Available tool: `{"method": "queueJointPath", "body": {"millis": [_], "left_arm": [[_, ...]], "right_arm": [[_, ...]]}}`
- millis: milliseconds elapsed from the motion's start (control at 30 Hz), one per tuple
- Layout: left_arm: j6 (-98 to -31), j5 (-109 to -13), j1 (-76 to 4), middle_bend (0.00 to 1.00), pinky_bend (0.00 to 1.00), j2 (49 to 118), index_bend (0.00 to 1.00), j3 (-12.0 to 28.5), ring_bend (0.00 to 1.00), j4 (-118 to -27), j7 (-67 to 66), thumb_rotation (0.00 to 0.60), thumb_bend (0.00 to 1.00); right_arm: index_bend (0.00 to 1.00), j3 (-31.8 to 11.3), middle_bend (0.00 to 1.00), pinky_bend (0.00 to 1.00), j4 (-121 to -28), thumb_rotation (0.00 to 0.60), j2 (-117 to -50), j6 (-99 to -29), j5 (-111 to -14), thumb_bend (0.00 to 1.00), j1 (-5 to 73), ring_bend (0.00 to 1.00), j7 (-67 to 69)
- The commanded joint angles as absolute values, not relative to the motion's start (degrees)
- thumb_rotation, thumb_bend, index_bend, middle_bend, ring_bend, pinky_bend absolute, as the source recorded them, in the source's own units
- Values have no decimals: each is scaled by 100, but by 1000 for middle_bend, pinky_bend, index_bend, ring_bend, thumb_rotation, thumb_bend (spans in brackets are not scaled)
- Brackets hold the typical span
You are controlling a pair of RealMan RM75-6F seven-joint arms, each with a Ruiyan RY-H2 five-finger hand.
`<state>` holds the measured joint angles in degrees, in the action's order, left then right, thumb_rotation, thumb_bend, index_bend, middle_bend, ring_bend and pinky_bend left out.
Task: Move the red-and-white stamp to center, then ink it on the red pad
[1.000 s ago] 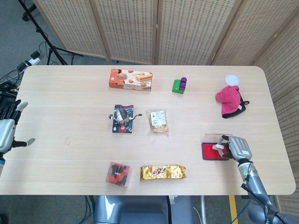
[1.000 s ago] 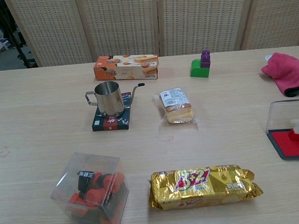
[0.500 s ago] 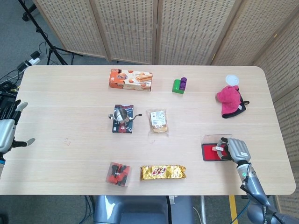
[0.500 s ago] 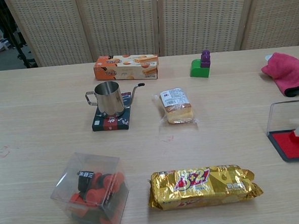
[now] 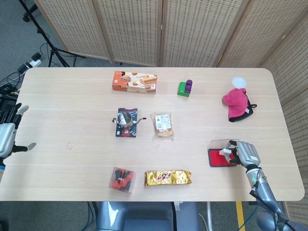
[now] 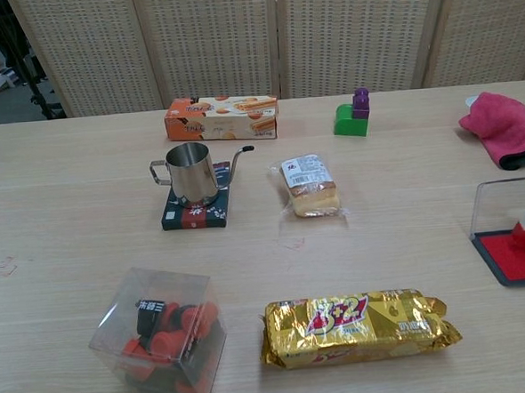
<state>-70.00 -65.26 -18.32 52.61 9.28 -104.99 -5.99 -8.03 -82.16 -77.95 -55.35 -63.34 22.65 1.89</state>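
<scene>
With your right hand [image 5: 242,153] gripping the red-and-white stamp [image 5: 225,152] on the red pad [image 5: 217,159] at the table's right side, press straight down and level, while your left hand [image 5: 6,136] waits with fingers spread, holding nothing.

Backdrop: folding wicker screens [image 5: 159,29] with light wooden frames across the top of the frame.
Table: pale wood table [image 5: 72,110], rounded corners.
Floor: grey floor [image 5: 14,43], upper left, with black stand legs [image 5: 50,45] and cables [image 5: 12,79].

The gold snack packet [image 6: 355,325] reads "3+2".
</scene>
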Motion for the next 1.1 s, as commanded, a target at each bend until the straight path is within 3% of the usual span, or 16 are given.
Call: {"method": "queueJointPath", "body": {"millis": [33, 333, 1100], "left_arm": [[-6999, -6536, -1827, 0, 0, 5251, 0, 925, 0, -10503, -583, 600, 87], [-6997, -6582, -1806, 0, 0, 5211, 0, 916, 0, -10511, -507, 600, 87], [-6939, -6563, -1837, 0, 0, 5230, 0, 889, 0, -10535, -593, 600, 87]], "right_arm": [[580, -932, 922, 1000, -8489, 600, -7510, -5705, -6389, 569, 2206, 996, 310], [580, -1255, 922, 1000, -8030, 600, -7489, -5556, -5800, 569, 2246, 996, 517], [580, -1120, 923, 1000, -7103, 600, -7905, -5042, -5560, 569, 2286, 996, 509]]}}
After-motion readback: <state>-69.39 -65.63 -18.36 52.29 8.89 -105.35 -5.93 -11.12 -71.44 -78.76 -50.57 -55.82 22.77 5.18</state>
